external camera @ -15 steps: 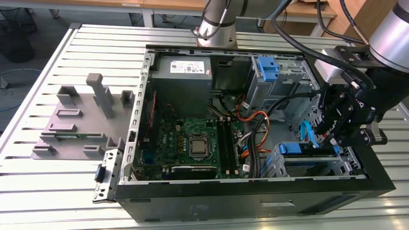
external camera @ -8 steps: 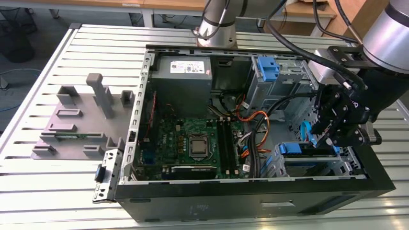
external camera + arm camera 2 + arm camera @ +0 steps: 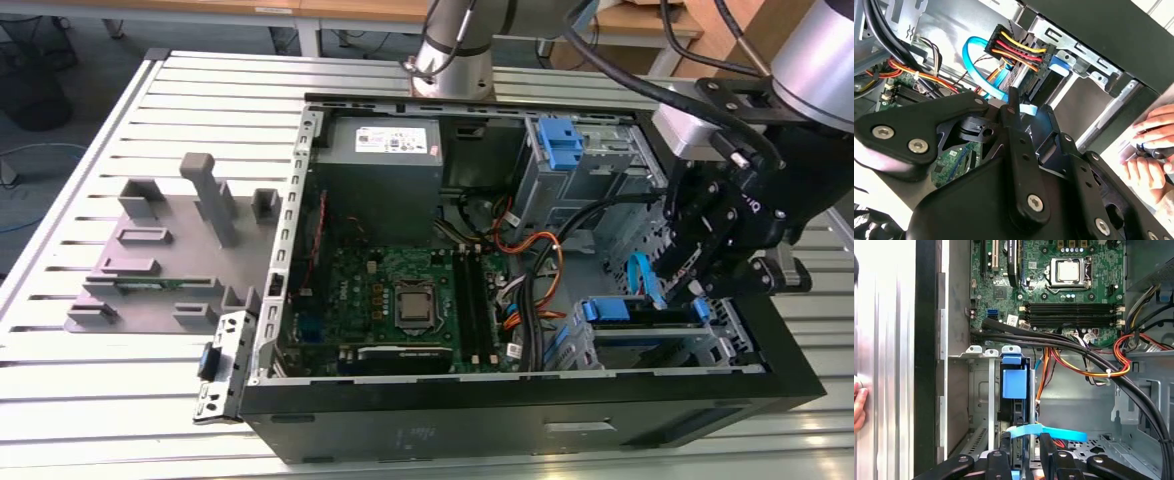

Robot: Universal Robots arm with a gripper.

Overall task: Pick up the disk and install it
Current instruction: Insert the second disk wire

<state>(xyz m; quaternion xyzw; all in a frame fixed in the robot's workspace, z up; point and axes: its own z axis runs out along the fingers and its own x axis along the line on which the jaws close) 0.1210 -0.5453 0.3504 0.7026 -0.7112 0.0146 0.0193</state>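
Down in the case's (image 3: 534, 420) drive bay at the exterior view's right, my claw (image 3: 1021, 452) stands with fingers part open at the disk (image 3: 1015, 385), which sits edge-up between the bay's metal rails. Cables crowd close beside it, leaving little room. A person's hand (image 3: 1154, 150) rests outside the case in the second wrist view.

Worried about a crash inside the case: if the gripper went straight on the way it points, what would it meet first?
Probably the light-blue cable crossing just ahead of the gripper, then the disk in its bay; depth is unclear.
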